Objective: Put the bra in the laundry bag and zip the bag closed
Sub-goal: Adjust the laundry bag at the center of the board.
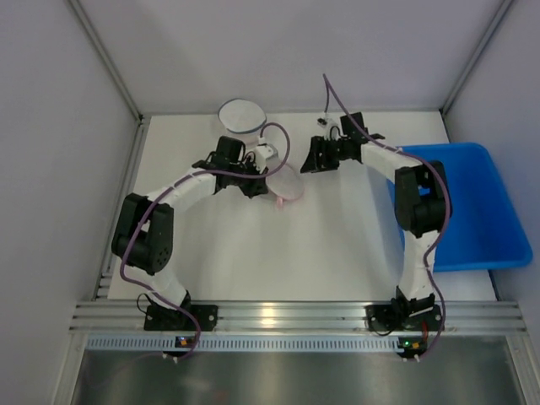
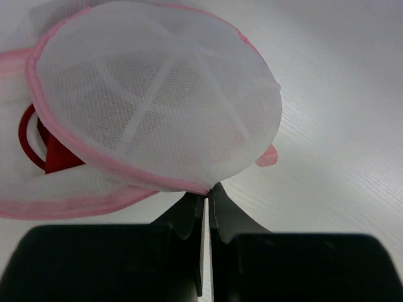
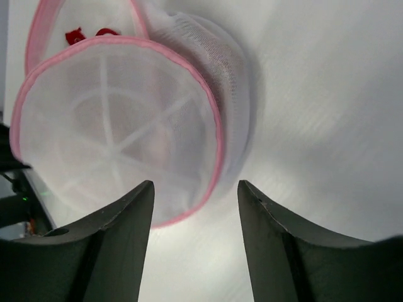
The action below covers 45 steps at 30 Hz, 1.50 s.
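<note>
The laundry bag (image 2: 157,94) is a round white mesh pouch with pink zipper trim, lying at the middle back of the table (image 1: 291,181). Its domed lid stands partly raised. The red bra (image 2: 50,151) shows through the gap on the left, inside the bag, and again as red bits (image 3: 88,34) at the far rim. My left gripper (image 2: 206,192) is shut on the pink edge of the lid at its near side. My right gripper (image 3: 195,192) stands open just short of the bag's other side, with nothing between its fingers. From above, both grippers (image 1: 261,179) (image 1: 307,160) flank the bag.
A blue bin (image 1: 472,211) sits at the table's right edge. A white round disc with a dark rim (image 1: 240,116) lies at the back, behind the left arm. White walls close in the back and sides.
</note>
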{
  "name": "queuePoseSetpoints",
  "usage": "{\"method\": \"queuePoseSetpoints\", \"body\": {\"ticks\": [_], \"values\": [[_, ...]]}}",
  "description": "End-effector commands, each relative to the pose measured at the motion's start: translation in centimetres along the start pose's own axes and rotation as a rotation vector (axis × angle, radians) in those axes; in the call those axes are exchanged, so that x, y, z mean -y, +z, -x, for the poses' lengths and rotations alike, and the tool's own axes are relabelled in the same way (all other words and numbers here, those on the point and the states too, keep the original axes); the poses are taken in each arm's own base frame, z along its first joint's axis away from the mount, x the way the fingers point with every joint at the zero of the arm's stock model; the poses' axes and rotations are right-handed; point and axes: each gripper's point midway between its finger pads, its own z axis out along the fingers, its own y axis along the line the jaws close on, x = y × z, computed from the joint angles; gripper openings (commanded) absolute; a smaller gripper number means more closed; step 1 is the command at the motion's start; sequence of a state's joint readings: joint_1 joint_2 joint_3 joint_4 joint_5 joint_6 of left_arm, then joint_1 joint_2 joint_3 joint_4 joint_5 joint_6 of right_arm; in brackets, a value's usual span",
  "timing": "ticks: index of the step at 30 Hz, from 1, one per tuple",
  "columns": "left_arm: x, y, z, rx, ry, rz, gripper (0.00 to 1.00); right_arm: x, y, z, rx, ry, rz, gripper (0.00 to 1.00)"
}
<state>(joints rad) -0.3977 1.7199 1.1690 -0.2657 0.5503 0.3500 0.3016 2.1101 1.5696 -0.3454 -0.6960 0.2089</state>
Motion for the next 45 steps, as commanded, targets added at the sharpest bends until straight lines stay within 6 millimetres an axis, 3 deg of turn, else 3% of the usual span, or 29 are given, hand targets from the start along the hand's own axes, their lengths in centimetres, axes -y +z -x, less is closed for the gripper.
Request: {"method": "queuePoseSetpoints", "body": {"ticks": [1, 2, 5, 9, 10, 11, 16, 20, 26, 29, 34, 40, 45], "values": [[1.6, -1.8, -0.8, -0.04, -0.117, -0.097, 0.0, -3.1, -4.1, 1.9, 0.095, -0.279, 0.003, 0.56], [2.0, -2.2, -1.2, -0.052, -0.145, -0.127, 0.0, -4.1, -5.0, 2.2, 0.122, -0.36, 0.007, 0.56], [2.6, -2.7, -1.6, -0.095, -0.175, -0.172, 0.0, -6.3, -5.0, 0.8, 0.127, -0.5, 0.027, 0.57], [3.2, -3.1, -1.9, -0.13, -0.237, -0.219, 0.0, -9.0, -3.9, -1.0, 0.115, -0.712, -0.012, 0.59], [3.2, -3.0, -1.8, -0.13, -0.257, -0.23, 0.0, -10.3, -3.0, -2.6, 0.092, -0.779, 0.005, 0.59], [3.1, -3.2, -1.7, -0.127, -0.301, -0.237, 0.0, -11.5, -3.0, -2.0, 0.134, -0.827, 0.003, 0.59], [2.8, -3.4, -2.0, -0.132, -0.515, -0.332, 0.0, -13.4, -0.8, -3.5, 0.126, -0.911, -0.02, 0.57], [1.2, -4.1, -2.3, -0.11, -0.653, -0.371, 0.0, -15.1, -0.3, -4.2, 0.125, -0.944, 0.002, 0.57], [1.3, -4.5, -2.2, -0.106, -0.71, -0.419, 0.0, -15.0, 1.2, -4.4, 0.136, -1.012, -0.059, 0.56], [1.4, -4.4, -2.5, -0.127, -0.736, -0.435, 0.0, -16.0, 1.5, -4.3, 0.137, -1.027, -0.03, 0.57], [1.1, -4.4, -2.1, -0.133, -0.756, -0.46, 0.0, -18.6, 2.2, -5.9, 0.098, -1.106, 0.041, 0.58], [1.1, -4.8, -2.0, -0.122, -0.779, -0.477, 0.0, -17.6, 3.5, -6.4, 0.081, -1.163, 0.006, 0.59], [1.3, -5.3, -1.7, -0.103, -0.787, -0.499, 0.0, -15.4, 4.5, -5.9, 0.098, -1.21, -0.095, 0.49]]}}
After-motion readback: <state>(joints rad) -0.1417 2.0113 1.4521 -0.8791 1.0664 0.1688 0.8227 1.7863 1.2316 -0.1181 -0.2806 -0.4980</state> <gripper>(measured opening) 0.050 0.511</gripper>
